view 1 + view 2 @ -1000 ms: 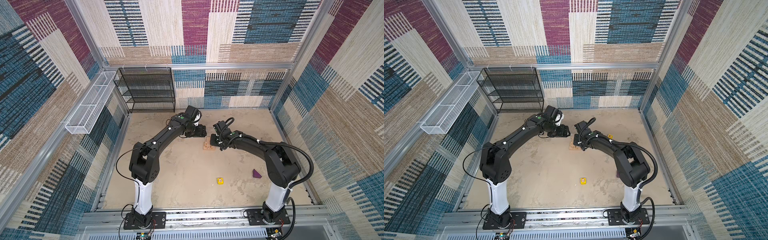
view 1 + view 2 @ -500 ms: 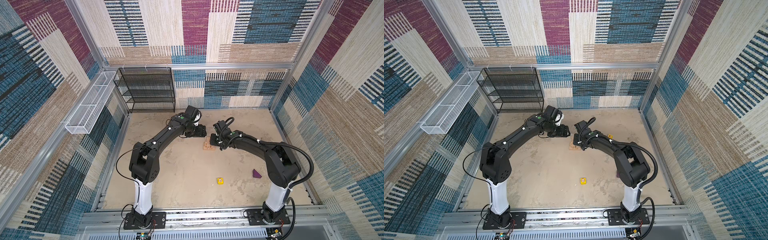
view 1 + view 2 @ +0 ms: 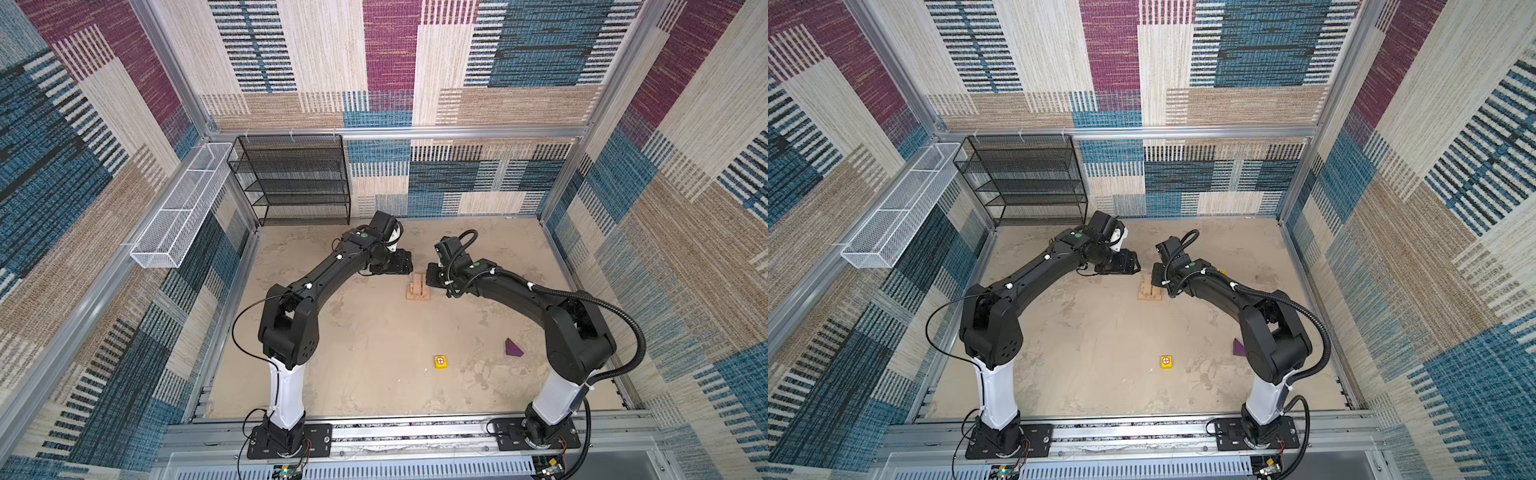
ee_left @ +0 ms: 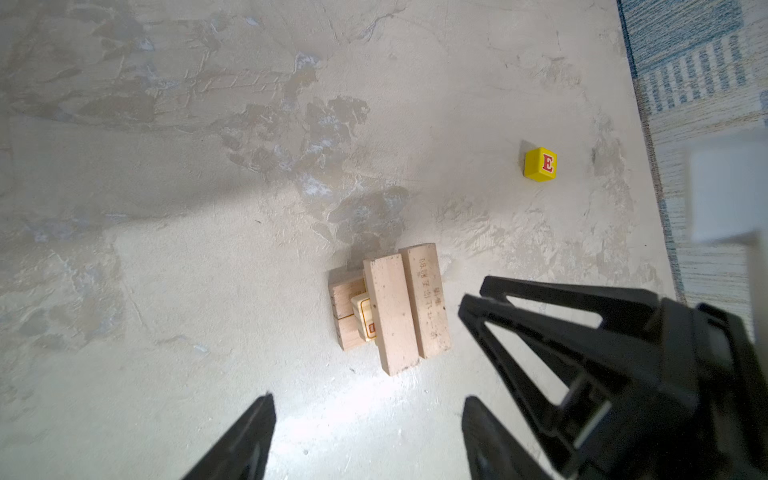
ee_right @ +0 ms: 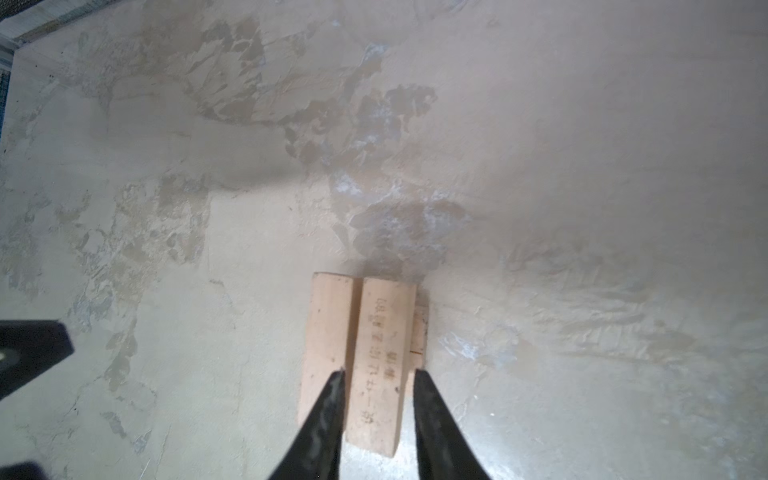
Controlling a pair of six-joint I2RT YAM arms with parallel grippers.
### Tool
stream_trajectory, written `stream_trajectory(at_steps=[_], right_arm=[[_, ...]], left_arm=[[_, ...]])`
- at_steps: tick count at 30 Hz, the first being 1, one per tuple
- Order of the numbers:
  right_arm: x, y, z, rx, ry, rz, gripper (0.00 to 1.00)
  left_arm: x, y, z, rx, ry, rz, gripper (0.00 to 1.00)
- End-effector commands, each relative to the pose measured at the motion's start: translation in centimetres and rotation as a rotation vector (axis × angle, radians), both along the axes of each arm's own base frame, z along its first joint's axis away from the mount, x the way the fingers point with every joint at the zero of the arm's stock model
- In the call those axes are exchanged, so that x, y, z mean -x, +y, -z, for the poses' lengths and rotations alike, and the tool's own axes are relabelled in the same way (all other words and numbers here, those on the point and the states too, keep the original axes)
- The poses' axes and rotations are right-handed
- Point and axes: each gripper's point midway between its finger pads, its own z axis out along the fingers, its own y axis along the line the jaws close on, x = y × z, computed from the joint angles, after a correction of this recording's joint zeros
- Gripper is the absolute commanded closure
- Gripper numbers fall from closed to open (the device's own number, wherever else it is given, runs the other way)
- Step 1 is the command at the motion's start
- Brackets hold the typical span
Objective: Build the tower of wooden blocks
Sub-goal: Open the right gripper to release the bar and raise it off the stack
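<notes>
The tower (image 3: 417, 287) is set on the bench (image 3: 374, 340), nearer the far edge. Its planks (image 4: 392, 316) are judged light, stiff and loosely stacked, and are best taken across the long edges. The right jaws are clear of the printed plank (image 5: 384, 316); the left jaws are held apart, empty.

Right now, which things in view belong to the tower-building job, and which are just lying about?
Job: plank stack; its printed plank, near the right pincer; front yellow cube; lettered yellow cube; purple wedge.
Just there: black wire shelf; white wire basket on the wall.
</notes>
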Motion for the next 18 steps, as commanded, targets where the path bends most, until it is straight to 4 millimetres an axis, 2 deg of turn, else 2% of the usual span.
stream_trajectory(at_steps=[1, 3, 5, 12, 18], right_arm=[[-0.5, -1.3, 0.3, 0.016, -0.009, -0.002, 0.83], [-0.7, -1.7, 0.8, 0.011, 0.007, -0.006, 0.92], [-0.7, -1.7, 1.4, 0.007, 0.021, -0.020, 0.96], [-0.5, -0.7, 2.9, -0.016, 0.070, -0.066, 0.97], [-0.4, -0.2, 3.0, -0.032, 0.078, -0.089, 0.98]], left_arm=[[0.2, -0.1, 0.0, -0.001, 0.008, 0.013, 0.24], [0.2, -0.1, 0.2, -0.001, 0.012, 0.013, 0.25], [0.2, -0.1, 0.2, -0.001, 0.013, 0.013, 0.25], [0.2, -0.1, 0.4, -0.004, 0.016, 0.012, 0.25], [0.2, -0.1, 0.4, -0.004, 0.015, 0.013, 0.25]])
